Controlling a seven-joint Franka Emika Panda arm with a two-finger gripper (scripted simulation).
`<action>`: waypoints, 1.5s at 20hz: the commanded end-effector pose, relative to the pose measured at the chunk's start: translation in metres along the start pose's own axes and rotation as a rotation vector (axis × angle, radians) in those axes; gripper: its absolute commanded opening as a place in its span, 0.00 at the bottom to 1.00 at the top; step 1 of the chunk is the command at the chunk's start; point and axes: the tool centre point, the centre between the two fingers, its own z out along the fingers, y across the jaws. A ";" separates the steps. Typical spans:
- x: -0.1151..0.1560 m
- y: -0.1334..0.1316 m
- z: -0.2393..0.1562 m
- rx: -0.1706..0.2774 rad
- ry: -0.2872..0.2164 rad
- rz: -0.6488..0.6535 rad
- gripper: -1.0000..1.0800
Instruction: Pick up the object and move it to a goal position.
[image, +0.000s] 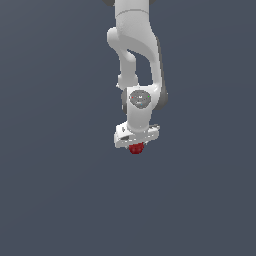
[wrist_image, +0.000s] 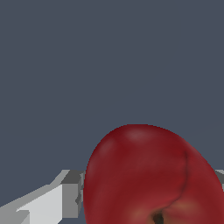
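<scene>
The object is a small dark red roundish apple (image: 136, 148) that shows just under the white gripper (image: 136, 145) in the exterior view. In the wrist view the apple (wrist_image: 148, 175) fills the lower part of the picture, close to the camera, with a dark dimple near its edge. One grey-white finger (wrist_image: 65, 192) presses against its side; the other finger is mostly hidden behind the apple. The gripper is shut on the apple. The white arm (image: 135, 65) reaches down from the top of the exterior view.
A plain dark blue-grey surface (image: 55, 190) lies all around the arm. No other objects or markers show in either view.
</scene>
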 end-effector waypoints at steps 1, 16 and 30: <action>-0.004 0.004 -0.011 -0.001 0.003 0.000 0.00; -0.057 0.045 -0.128 0.000 0.004 0.000 0.00; -0.098 0.080 -0.226 0.001 0.004 0.000 0.00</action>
